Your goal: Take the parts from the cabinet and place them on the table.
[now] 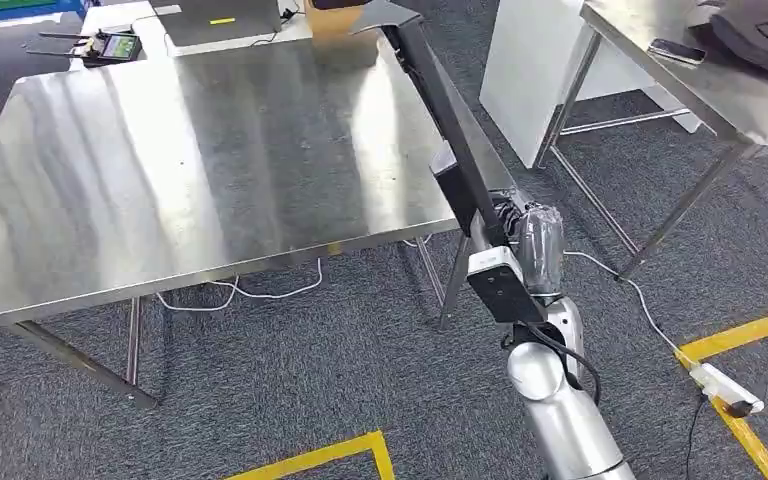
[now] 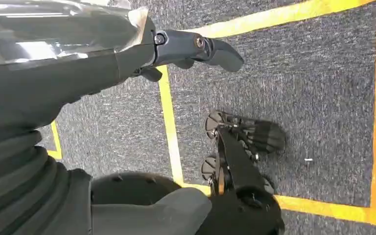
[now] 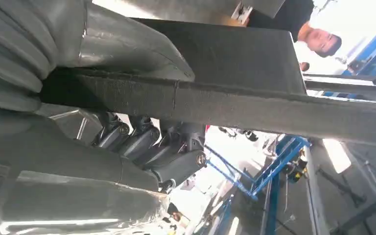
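Right robot hand is clamped on 1 end of a long dark flat part, thumb on one face and fingers on the other, as the right wrist view shows. Gripped at the end, so the rest of the part sticks out free, tilted up and away over the right edge of the counter. Far end sits above the counter's far right corner; can't tell if any of it touches the steel yet.

My read: the end grip keeps the hand off the counter edge, so the part can be laid flat without the fingers fouling. Carry isn't done, nor is set-down.

Left robot hand hangs by the robot's side over the carpet, fingers apart, holding nothing.

Risk: long lever on an end grip, the part may pivot in the hand when it is lowered.
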Controlling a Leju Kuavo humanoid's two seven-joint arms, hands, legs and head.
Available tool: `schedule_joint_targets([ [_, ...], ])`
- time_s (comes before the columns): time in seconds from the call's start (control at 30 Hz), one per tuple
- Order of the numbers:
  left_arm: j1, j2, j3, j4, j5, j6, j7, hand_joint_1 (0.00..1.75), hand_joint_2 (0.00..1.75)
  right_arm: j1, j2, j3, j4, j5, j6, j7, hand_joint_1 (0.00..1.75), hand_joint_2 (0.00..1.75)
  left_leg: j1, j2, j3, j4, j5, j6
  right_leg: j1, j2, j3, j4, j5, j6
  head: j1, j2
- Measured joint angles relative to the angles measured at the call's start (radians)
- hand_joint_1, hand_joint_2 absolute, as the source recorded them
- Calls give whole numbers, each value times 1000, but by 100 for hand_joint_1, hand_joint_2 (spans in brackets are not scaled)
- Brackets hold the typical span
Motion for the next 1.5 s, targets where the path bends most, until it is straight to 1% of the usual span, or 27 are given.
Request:
schedule_joint_targets([
  [0.1, 2, 0, -3, 0, 0, 0, -5, 0, 175, -3, -2, 0, 3, -9, 0, -9, 175, 175, -7, -29, 5, -9, 31, 17, 3, -24, 11, -6, -7, 20, -1, 0],
  [0.13, 2, 0, -3, 0, 0, 0, -7, 0, 175, -6, -4, 0, 4, -11, 0, -12, 175, 175, 9, -35, 25, -25, 46, 21, 5, -13, 2, 11, -14, 25, -1, 0],
  [0.17, 2, 0, -4, 0, 0, -2, -9, 0, 175, -8, -10, 0, 7, -14, -1, -15, 175, 175, 6, -42, 28, -30, 48, 24, 1, 9, -6, 40, -33, 24, 2, 0],
  [0.23, 0, 0, -4, 0, 11, -10, -10, 0, 175, -12, -16, 0, 11, -15, -2, -18, 175, 175, 5, -60, 25, -27, 54, 32, -4, 31, -73, 189, -103, 13, 4, 0],
  [0.3, 1, 0, -3, 0, 18, -18, -10, 0, 175, -7, -23, -1, 19, -17, -3, -18, 175, 175, 5, -83, 25, -27, 54, 32, -6, 35, -132, 307, -131, 19, 5, 0],
  [0.37, 2, 0, -3, 0, 18, -18, -10, 0, 175, -8, -27, -2, 25, -17, -3, -18, 175, 175, 4, -106, 26, -26, 53, 31, -6, 40, -108, 239, -89, 36, 5, 0],
  [0.43, 1, -2, -3, 1, 18, -19, -10, 0, 175, -13, -29, -2, 25, -17, -3, -18, 175, 175, 4, -128, 28, -25, 51, 27, -7, 60, -31, 57, -13, 49, 4, 0],
  [0.47, 1, -4, -3, 2, 18, -19, -10, 0, 175, -18, -31, -2, 27, -17, -3, -18, 175, 175, 0, -135, 24, -23, 49, 25, -5, 93, -7, -4, 3, 45, 5, 0],
  [0.6, 4, -6, -3, 2, 18, -18, -7, 0, 175, -25, -29, 0, 29, -15, -2, -23, 175, 175, 0, -161, 15, -21, 45, 5, -5, 71, 2, -13, 7, 23, 1, 0],
  [0.63, 5, -5, -3, 1, 18, -15, -5, 0, 175, -31, -28, 0, 30, -13, 0, -23, 175, 175, 4, -151, 14, -10, 37, -1, -24, 59, 6, -23, 13, 14, 2, 0],
  [0.7, 3, -6, -3, 1, 19, -13, -4, 0, 175, -44, -27, 0, 31, -2, 4, -22, 175, 175, 3, -87, -26, 76, -16, -13, -20, 47, 12, -24, 7, 0, -8, 0],
  [0.77, -1, -7, -3, 1, 19, -9, -4, 0, 175, -55, -28, 1, 38, 17, 11, -13, 175, 175, 13, -71, -110, 233, -86, -23, -18, 31, 15, -24, 4, -4, -7, 0],
  [0.8, 0, -8, -3, 2, 21, -8, -4, 0, 175, -60, -28, 3, 43, 23, 17, -11, 175, 175, 17, -67, -141, 287, -96, -28, -18, 23, 15, -24, 3, -5, -9, 0],
  [0.83, 1, -8, -3, 2, 21, -6, -4, 0, 175, -63, -27, 6, 47, 27, 19, -8, 175, 175, 22, -65, -145, 283, -80, -32, -19, 14, 16, -24, 2, -4, -7, 0],
  [0.9, 1, -7, -2, 1, 21, -2, -4, 0, 175, -69, -27, 10, 53, 35, 20, -5, 175, 175, 30, -54, -89, 161, -2, -39, -24, 1, 20, -22, -3, 3, -8, 0],
  [0.93, 0, -7, -2, 1, 21, 1, -4, 0, 175, -71, -27, 10, 54, 39, 20, -2, 175, 175, 32, -32, -37, 65, 42, -41, -25, -7, 24, -21, -7, 10, -8, 0],
  [0.97, -1, -8, -2, 2, 21, 2, -4, 0, 175, -75, -27, 10, 55, 40, 20, 1, 175, 175, 32, 11, -3, 0, 52, -42, -21, -12, 26, -17, -12, 17, -10, 0],
  [1.0, -4, -10, -2, 2, 21, 4, -4, 0, 175, -79, -27, 10, 55, 44, 21, 5, 175, 175, 23, -6, -3, -4, 49, -34, -10, -17, 25, -13, -17, 25, -10, 0],
  [1.07, -4, -10, -2, 2, 22, 11, -3, 0, 175, -88, -26, 14, 59, 55, 21, 7, 175, 175, 16, -24, -11, -1, 49, -20, -4, -30, 29, -16, -16, 35, -1, 0],
  [1.13, -3, -10, -2, 2, 23, 14, -3, 0, 175, -94, -26, 18, 62, 59, 22, 11, 175, 175, 10, -42, -5, -10, 56, 0, -6, -43, 29, -17, -21, 54, -3, 0],
  [1.2, -5, -11, -2, 2, 23, 15, -3, 0, 175, -95, -27, 19, 64, 61, 22, 11, 175, 175, 12, -57, -4, -13, 59, 19, -14, 17, -10, 69, -68, 47, 0, 0],
  [1.27, -6, -11, -2, 2, 26, 18, -3, 0, 175, -95, -27, 22, 70, 62, 22, 11, 175, 175, 11, -75, -4, -13, 58, 25, -16, 33, -91, 233, -130, 39, 2, 0],
  [1.33, -5, -11, -2, 2, 30, 18, -3, 0, 175, -94, -28, 23, 79, 67, 22, 13, 175, 175, 6, -91, -2, -13, 57, 26, -10, 41, -138, 312, -142, 48, 5, 0],
  [1.37, -5, -12, -1, 2, 31, 18, -3, 0, 175, -94, -28, 24, 81, 69, 22, 14, 175, 175, 5, -100, -1, -13, 56, 26, -9, 42, -127, 281, -123, 54, 4, 0],
  [1.43, -5, -13, -1, 2, 31, 18, -3, 0, 175, -97, -28, 24, 82, 69, 26, 22, 175, 175, 1, -115, 4, -13, 55, 25, -5, 44, -44, 101, -45, 65, 5, 0],
  [1.47, -5, -14, 0, 2, 32, 18, -3, 0, 175, -101, -27, 24, 82, 67, 29, 25, 175, 175, 1, -118, 6, -13, 54, 24, -3, 47, -8, 26, -18, 62, 6, 0],
  [1.5, -6, -16, 1, 2, 32, 18, -3, 0, 175, -106, -27, 24, 84, 64, 32, 27, 175, 175, -8, -121, 3, -9, 50, 19, 4, 52, 9, -7, -14, 48, 4, 0],
])
